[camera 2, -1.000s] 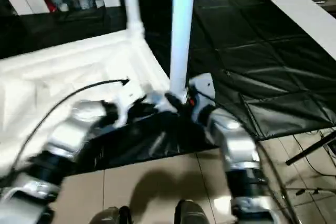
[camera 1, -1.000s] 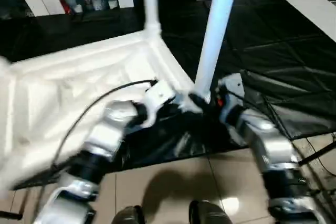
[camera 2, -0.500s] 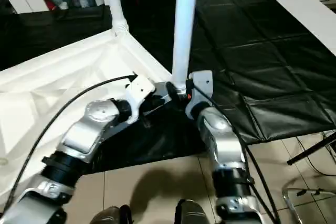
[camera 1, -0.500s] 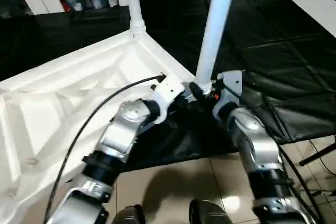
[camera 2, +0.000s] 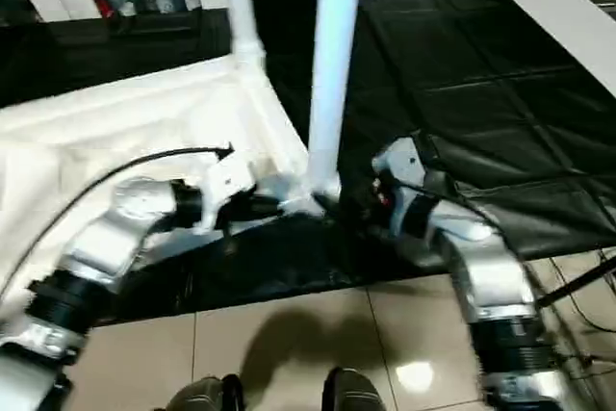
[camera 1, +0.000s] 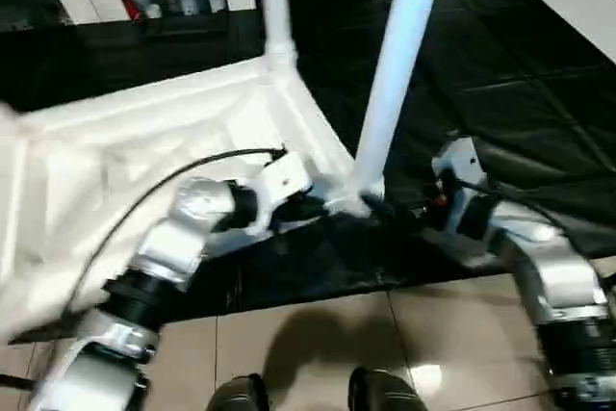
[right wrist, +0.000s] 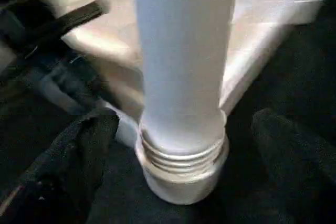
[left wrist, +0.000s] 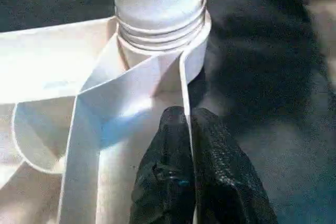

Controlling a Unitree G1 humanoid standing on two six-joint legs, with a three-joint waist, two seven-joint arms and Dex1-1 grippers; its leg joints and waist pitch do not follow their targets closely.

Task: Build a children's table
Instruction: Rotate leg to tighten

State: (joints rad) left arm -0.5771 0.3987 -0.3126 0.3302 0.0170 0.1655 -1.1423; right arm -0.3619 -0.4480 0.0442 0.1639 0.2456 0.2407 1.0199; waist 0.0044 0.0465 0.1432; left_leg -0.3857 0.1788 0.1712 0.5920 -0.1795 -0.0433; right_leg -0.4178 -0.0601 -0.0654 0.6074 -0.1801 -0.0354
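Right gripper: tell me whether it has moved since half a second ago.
Yes. The right gripper has backed away from the near table leg toward the robot's right; a gap of black cover now shows between them, and its fingers stand wide apart.

Silver metallic forearms with black ribbed bands near the elbows; white wrist housings. A thin black cable (camera 1: 183, 175) arcs over the left forearm (camera 1: 168, 247). Right wrist housing (camera 1: 460, 166) carries a small red mark. Gripper fingers (left wrist: 173, 182) are black and textured. Dark glossy feet (camera 1: 380, 394) stand on tile.
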